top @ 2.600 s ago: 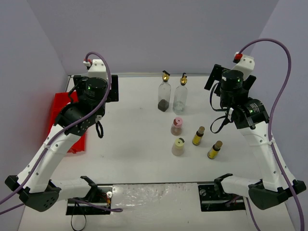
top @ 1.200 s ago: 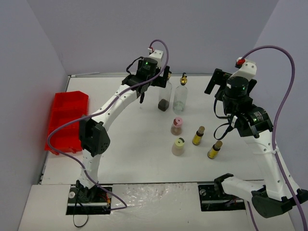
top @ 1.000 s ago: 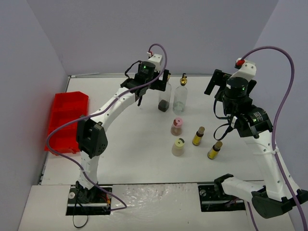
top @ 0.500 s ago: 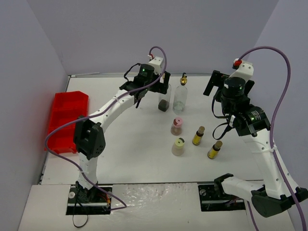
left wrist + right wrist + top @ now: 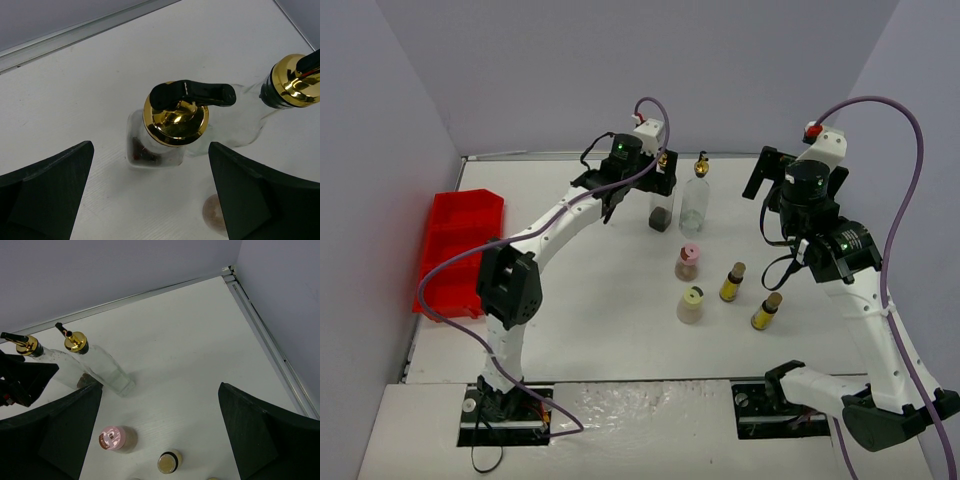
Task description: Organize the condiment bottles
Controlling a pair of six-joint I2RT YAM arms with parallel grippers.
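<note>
glass, clear and square-sided, the tall bottle (image 5: 175, 120) with a shiny gold spout stands far middle, dark dregs inside. left gripper (image 5: 150, 150) hangs over it, jaws wide, not touching. its twin (image 5: 695, 205) stands just right. right gripper (image 5: 160, 390) gapes, empty.

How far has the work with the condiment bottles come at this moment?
Done: nothing clearly; no bottle is held. In hand: the left pincer is open above the tall bottle with dark contents, a finger to each side, not yet gripping. The right pincer is open and empty. Left: that bottle, the other tall bottle, the pink-capped bottle, the yellow-capped bottle and two brown-capped bottles.
</note>
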